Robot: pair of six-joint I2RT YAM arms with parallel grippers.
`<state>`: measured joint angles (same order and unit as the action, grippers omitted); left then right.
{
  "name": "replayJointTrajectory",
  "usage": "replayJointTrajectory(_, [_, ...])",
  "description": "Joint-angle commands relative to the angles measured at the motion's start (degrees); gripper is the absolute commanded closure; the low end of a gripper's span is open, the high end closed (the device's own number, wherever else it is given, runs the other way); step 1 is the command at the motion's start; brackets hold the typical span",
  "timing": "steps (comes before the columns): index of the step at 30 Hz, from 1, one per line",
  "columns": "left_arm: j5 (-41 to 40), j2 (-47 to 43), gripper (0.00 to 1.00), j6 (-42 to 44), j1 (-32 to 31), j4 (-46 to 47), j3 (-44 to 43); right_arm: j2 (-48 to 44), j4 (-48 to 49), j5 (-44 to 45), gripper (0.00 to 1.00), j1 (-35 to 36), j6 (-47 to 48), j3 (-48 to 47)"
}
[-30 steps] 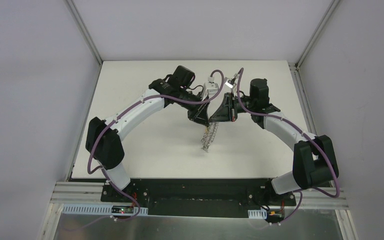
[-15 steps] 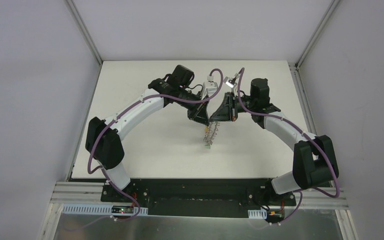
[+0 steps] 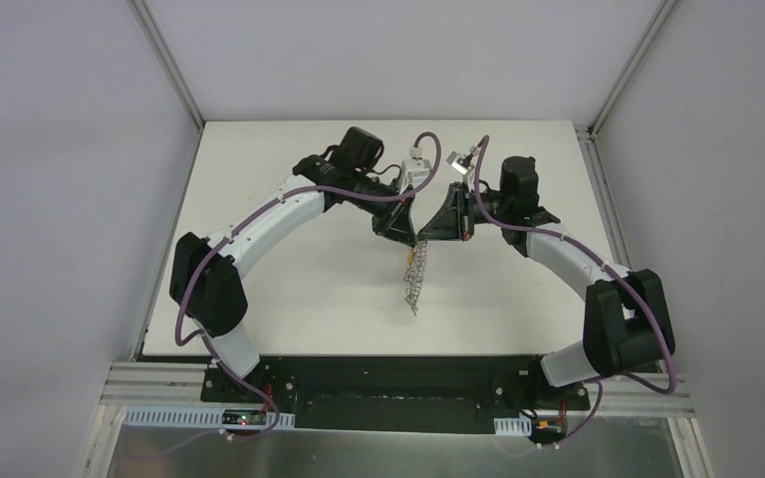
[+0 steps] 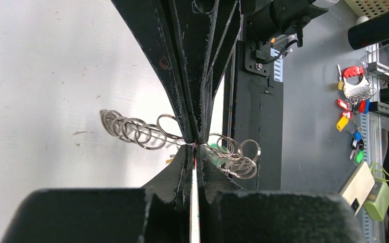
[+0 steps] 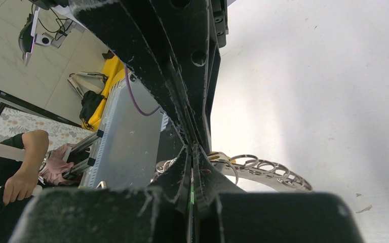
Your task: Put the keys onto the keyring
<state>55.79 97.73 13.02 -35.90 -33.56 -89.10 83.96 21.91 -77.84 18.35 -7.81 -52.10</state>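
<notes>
Left hand point(image 3: 409, 236) and right hand point(image 3: 425, 236) clench the silver wire-looped metal keyring point(image 3: 415, 283), dangling toward six o'clock.

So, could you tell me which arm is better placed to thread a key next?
Left, marginally: the left gripper and right gripper are shut tip to tip on the keyring, but the gold key head lies at the left one's tips.
</notes>
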Motion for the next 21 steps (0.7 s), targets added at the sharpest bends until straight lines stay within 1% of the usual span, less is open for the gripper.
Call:
replayJointTrajectory(1, [2.7,-3.16,1.0,0.23,1.79,0.95,-0.11,-1.23,0.54,-1.31,1.0,-1.06,1.81,1.14])
replayJointTrajectory(10, [2.59,-2.55,1.0,0.04,1.89,0.95,-0.63,-0.72,0.42,-1.21,0.99,-0.28,2.47,1.46])
replayJointTrajectory(21, [2.6,-1.76,1.0,0.51,1.97,-0.1,-1.43,-0.37,-4.07,-0.67,0.94,0.8,6.9,0.69])
